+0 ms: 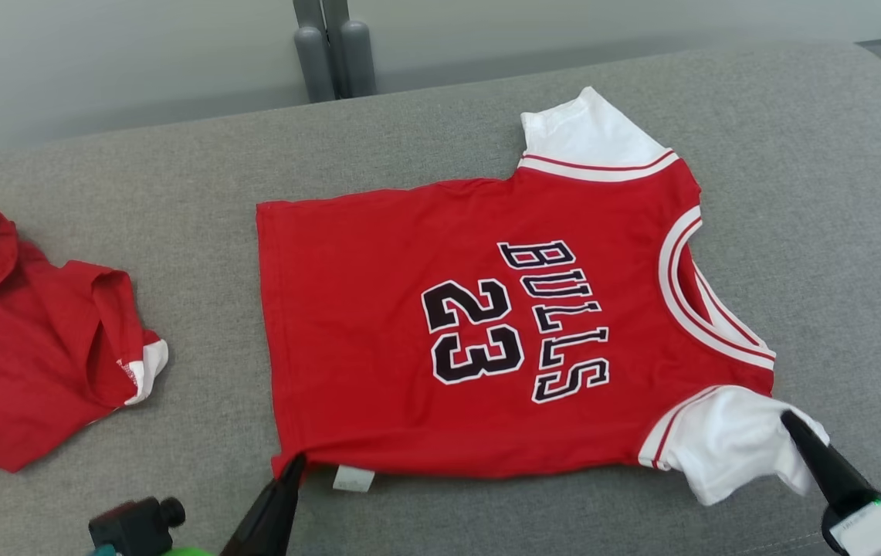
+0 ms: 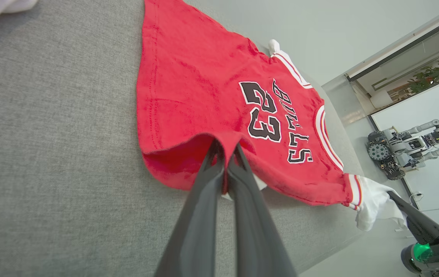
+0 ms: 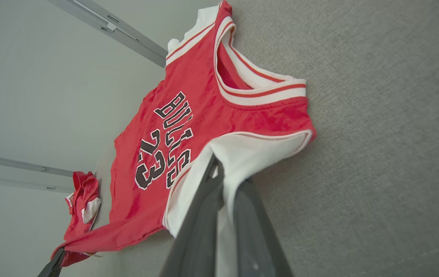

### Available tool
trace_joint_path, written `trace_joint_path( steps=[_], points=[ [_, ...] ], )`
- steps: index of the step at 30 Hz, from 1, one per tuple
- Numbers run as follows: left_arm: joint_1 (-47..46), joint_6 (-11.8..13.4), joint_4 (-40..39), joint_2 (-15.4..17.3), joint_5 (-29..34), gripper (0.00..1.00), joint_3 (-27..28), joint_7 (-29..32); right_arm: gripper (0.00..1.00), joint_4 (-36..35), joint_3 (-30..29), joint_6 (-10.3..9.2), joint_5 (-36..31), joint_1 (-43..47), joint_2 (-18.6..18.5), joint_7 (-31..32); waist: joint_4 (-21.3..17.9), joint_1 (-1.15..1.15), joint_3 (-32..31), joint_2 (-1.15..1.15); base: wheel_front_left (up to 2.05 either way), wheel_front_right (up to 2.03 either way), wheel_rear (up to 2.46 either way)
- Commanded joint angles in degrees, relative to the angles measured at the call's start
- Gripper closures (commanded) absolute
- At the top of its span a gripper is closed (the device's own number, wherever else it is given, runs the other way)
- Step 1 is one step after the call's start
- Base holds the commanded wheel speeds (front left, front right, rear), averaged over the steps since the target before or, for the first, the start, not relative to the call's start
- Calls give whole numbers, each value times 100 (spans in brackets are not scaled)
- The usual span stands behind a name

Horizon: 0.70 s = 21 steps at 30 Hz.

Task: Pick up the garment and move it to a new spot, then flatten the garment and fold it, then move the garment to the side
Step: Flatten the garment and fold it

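The red Bulls jersey (image 1: 479,332) lies spread out on the grey cushion (image 1: 177,193), number side up, reaching away in front of both grippers. The left gripper (image 1: 299,461) is pinched tight on the jersey's bottom corner. The right gripper (image 1: 787,418) is pinched tight on the near white sleeve (image 1: 718,448). The jersey looks mostly flat (its near edge lifts a bit where the fingers hold it). So I think the moving is done and the flattening is nearly done. No fold is made yet. Folding is left, then moving it aside. Another red garment (image 1: 31,340) sits crumpled out past the left gripper.
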Motion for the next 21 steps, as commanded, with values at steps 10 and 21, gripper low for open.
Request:
trace_joint_path(
  steps=[10,21],
  points=[
    [-1323,186,72,93,-302,100,115,906,100,377,442,5,-1005,-1686,-443,889,114,1,358,-1,0,0,0],
    [-2453,259,1152,-15,-270,100,-52,1545,100,1097,576,5,-1604,-3155,-504,1899,354,1,627,-1,0,0,0]
  ],
)
